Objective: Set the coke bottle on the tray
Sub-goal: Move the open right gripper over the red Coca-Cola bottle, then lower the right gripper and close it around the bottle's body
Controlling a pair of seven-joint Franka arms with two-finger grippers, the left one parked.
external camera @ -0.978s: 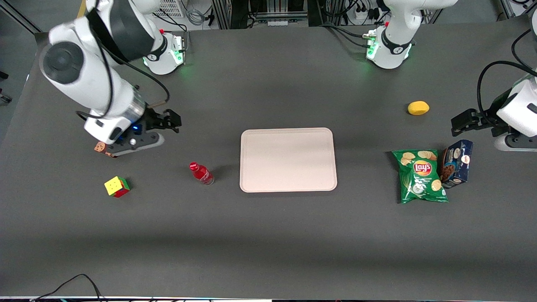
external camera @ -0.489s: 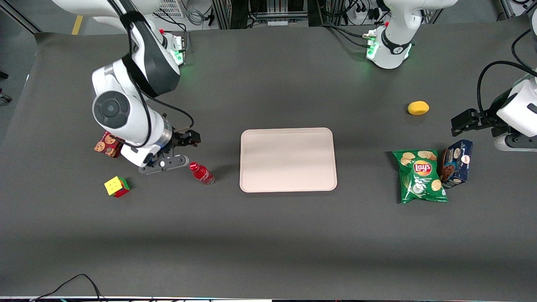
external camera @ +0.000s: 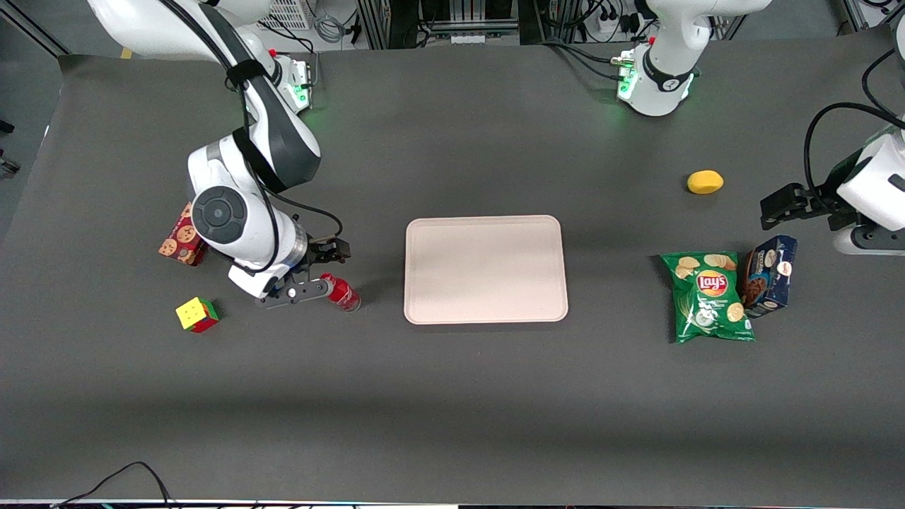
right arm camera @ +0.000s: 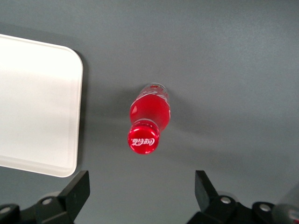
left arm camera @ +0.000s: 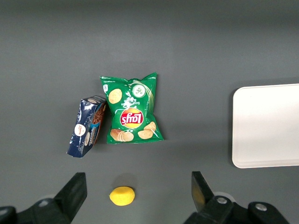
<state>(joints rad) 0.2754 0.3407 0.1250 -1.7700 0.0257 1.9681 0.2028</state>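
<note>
The working arm [external camera: 240,212] consists of glossy white rounded shells with black bands at the joints and a dark grey circular cap on the elbow housing. A black cable runs along the links to the wrist. The base carries a green status light. The gripper [external camera: 327,267] is black, with a grey mounting plate showing small screws; its fingers [right arm camera: 77,189] are matte black, wedge-shaped and set apart.

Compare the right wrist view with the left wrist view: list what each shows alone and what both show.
Only the right wrist view shows the coke bottle upright on the table, with the gripper open above it. Only the left wrist view shows the chips bag, blue cookie box and yellow lemon. Both show the tray, still without the bottle.
</note>
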